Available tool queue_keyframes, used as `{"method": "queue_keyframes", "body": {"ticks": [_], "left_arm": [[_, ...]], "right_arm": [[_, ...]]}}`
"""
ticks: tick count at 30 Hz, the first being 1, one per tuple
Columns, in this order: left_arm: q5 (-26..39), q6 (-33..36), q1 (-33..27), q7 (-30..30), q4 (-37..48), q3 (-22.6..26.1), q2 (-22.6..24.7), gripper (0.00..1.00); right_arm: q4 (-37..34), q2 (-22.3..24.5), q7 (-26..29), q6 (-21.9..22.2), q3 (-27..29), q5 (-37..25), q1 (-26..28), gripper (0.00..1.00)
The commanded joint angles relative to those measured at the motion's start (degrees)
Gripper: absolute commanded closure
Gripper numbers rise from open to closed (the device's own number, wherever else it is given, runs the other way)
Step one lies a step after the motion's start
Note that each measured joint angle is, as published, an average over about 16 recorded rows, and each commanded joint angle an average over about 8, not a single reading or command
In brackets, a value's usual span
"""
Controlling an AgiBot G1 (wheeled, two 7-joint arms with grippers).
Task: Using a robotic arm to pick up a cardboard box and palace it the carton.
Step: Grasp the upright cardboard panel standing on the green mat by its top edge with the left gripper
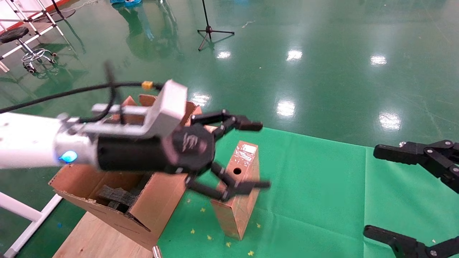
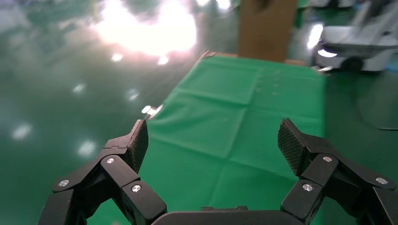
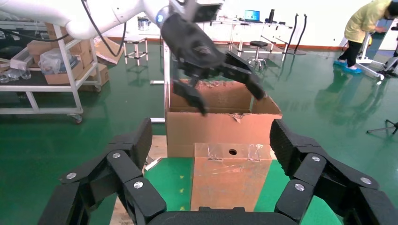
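The cardboard box (image 1: 238, 186) stands upright on the green cloth (image 1: 315, 193) of the bench, just beside the carton (image 1: 143, 208), which holds black foam (image 1: 116, 197). The left hand (image 1: 247, 156) of the robotic arm (image 1: 32, 145) hovers above the box, fingers spread wide, holding nothing. The right hand (image 1: 373, 191) rests open at the bench's right side. Around is a shiny green floor (image 1: 322, 64), with a tripod (image 1: 211, 30) and a stool (image 1: 21, 43) far behind.

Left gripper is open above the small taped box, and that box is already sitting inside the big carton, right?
Not quite. The left gripper is open above it, but the cardboard box stands on the green cloth beside the carton, not inside. The head view shows this.
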Motion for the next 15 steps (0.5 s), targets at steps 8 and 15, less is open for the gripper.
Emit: {"method": "queue_keyframes", "body": {"ticks": [8, 15], "left_arm": [[4.00, -2.15, -2.75, -2.40, -0.07, 1.74, 0.57, 0.00], [12.28, -4.21, -5.63, -3.05, -2.53, 3.51, -0.59, 0.00]], "right_arm": [[-0.02, 0.01, -0.01, 0.01, 0.01, 0.01, 0.00, 1.00], [-0.04, 0.01, -0.03, 0.01, -0.01, 0.02, 0.02, 1.00]]}}
